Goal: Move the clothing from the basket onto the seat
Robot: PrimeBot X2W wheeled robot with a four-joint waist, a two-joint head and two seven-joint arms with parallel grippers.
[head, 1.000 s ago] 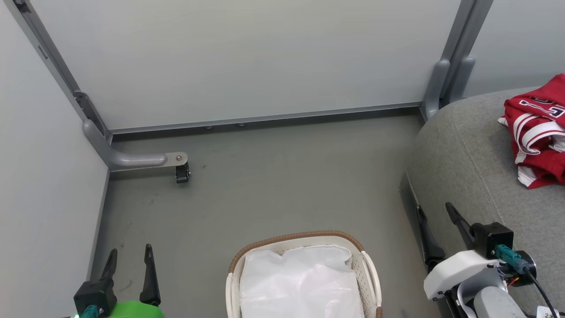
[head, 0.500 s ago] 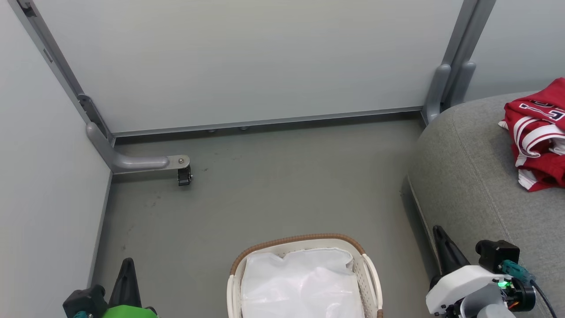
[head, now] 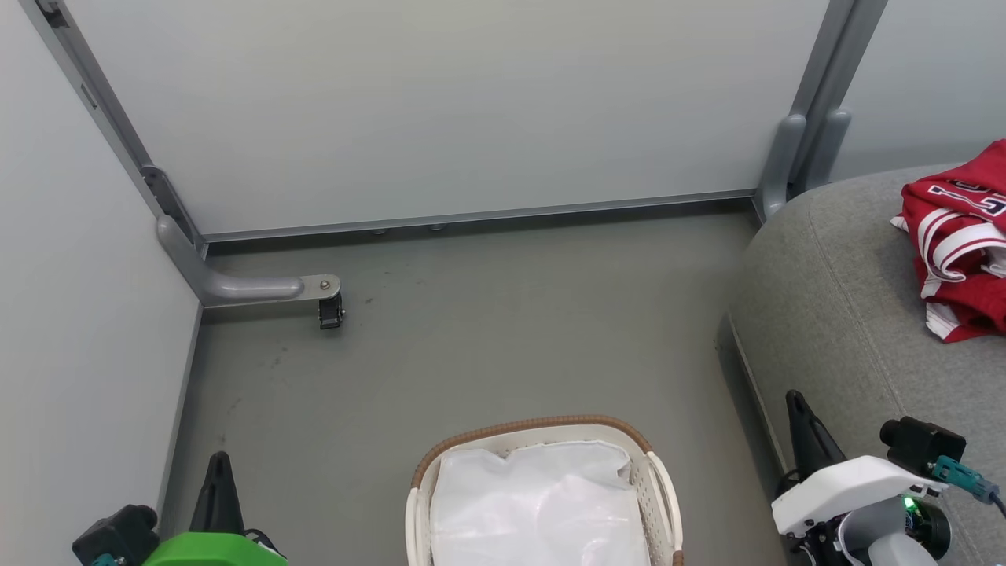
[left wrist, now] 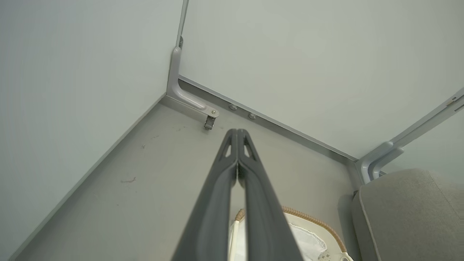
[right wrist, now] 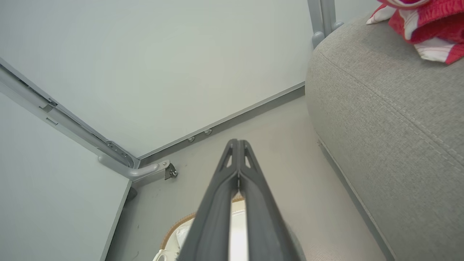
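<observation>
Red jerseys (head: 959, 240) with white stripes lie bunched on the grey sofa cushion (head: 841, 299) at the right; their edge also shows at the top right in the right wrist view (right wrist: 424, 21). The cream basket (head: 660, 487) with its brown rim stands on the floor at bottom centre, and only the white liner (head: 538, 507) shows inside it. My left gripper (head: 218, 472) sits at the lower left, shut and empty (left wrist: 237, 136). My right gripper (head: 798, 409) hangs beside the cushion's front, fingers pressed together with nothing between them (right wrist: 237, 145).
Pale partition walls close the corner behind and to the left. A grey bracket foot with a small caster (head: 326, 303) juts onto the grey floor at the left. Upright posts (head: 802, 149) stand by the cushion's back corner.
Both grippers have closed. The camera has shifted slightly, so the basket and cushion sit a little lower.
</observation>
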